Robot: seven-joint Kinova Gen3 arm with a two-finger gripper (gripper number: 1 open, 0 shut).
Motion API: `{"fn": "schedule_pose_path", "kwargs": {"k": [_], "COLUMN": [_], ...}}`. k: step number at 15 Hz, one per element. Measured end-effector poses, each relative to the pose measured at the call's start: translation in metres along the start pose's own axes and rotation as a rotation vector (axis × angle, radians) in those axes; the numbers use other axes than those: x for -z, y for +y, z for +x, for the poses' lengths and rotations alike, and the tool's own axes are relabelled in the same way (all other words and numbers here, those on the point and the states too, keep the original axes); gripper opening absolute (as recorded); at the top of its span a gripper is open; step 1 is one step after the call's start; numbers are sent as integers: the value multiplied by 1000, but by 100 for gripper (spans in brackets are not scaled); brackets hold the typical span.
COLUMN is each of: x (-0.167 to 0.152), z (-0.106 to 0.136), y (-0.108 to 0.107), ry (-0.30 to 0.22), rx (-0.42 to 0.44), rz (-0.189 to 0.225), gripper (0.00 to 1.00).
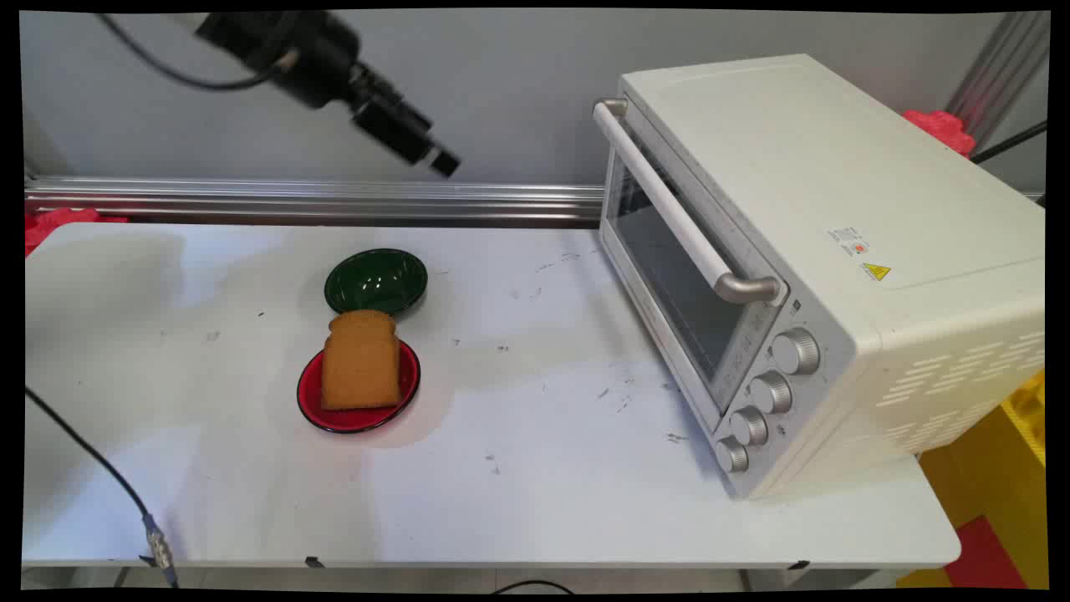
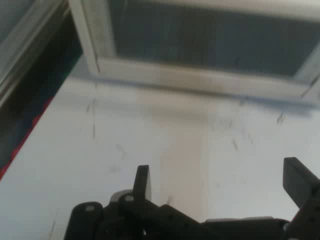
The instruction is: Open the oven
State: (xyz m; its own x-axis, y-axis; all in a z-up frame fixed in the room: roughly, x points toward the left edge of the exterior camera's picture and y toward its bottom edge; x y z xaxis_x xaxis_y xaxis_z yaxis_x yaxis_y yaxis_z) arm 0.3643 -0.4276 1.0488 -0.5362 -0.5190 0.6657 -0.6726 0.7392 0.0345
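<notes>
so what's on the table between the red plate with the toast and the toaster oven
Nothing: in the main view the stretch of white table between the red plate and the toaster oven is bare apart from small dark scuff marks.

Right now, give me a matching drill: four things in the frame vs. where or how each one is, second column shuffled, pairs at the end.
Things:
1. toast slice
2. green bowl
3. toaster oven
4. pincer

Place or state:
A. raised above the table's far side, fingers apart, holding nothing
B. empty, just behind the red plate
C. on the table's right end, door shut
D. lying on the red plate

Pairs: 1-D, 2-B, 3-C, 4-A
</notes>
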Motion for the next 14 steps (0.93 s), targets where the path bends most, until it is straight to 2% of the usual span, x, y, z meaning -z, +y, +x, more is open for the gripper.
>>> {"fn": "schedule_pose_path", "kwargs": {"k": [6, 11, 14], "x": [-16, -28, -35], "z": [65, 98, 109], "y": [17, 23, 23], "ry": [73, 110, 110], "rx": [-24, -58, -80], "rz": [-18, -38, -49], "gripper": [100, 100, 100]}}
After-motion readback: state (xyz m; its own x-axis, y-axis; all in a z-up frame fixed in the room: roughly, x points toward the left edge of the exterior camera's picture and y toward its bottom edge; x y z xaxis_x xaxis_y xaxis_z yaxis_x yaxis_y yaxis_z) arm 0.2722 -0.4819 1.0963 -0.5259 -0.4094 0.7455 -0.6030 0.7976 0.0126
